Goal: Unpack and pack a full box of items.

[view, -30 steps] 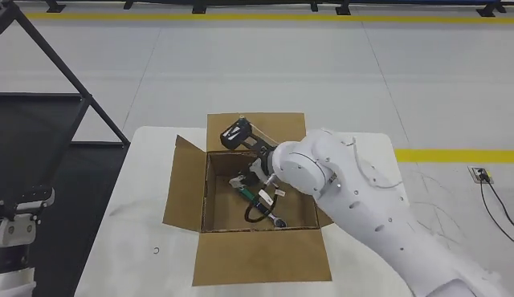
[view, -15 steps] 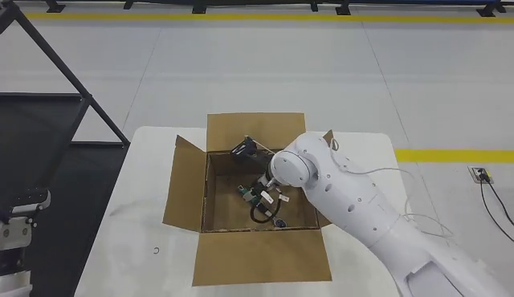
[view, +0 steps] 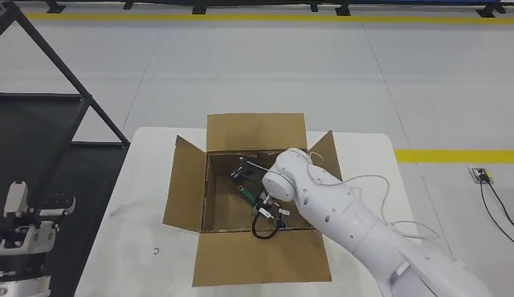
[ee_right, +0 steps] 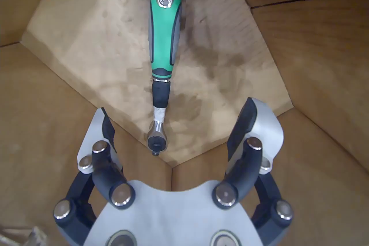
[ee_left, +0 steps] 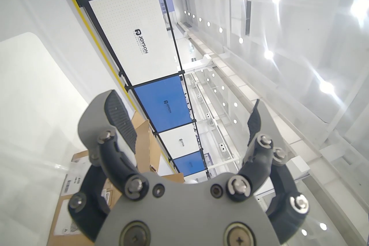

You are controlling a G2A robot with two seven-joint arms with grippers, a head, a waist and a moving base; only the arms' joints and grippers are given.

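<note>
Two pincers show, both spread wide and both empty. The right pincer [ee_right: 175, 107] is down inside the cardboard box [view: 261, 257], its dark pads facing each other across a broad gap with nothing between them but the box floor beyond.

On that floor lies a ratchet wrench [ee_right: 164, 36] with a green and grey handle, flat on the cardboard. Its small chrome drive head is the end nearer the pincer and sits close to a corner of the floor, where two walls meet. The handle runs straight away from the pincer and ends in a chrome eye. The wrench lies ahead of the opening, in line with the gap between the fingers, a little closer to one finger than to the other. Neither finger touches it.

From above, the box stands on the white table [view: 136, 241] with all four flaps folded outward, and the right arm [view: 321, 209] bends over the box's rim into it.

The left pincer [ee_left: 184, 103] is well away from the box, pointing up toward the hall's ceiling lights. Its ribbed pads are far apart and hold nothing.
</note>
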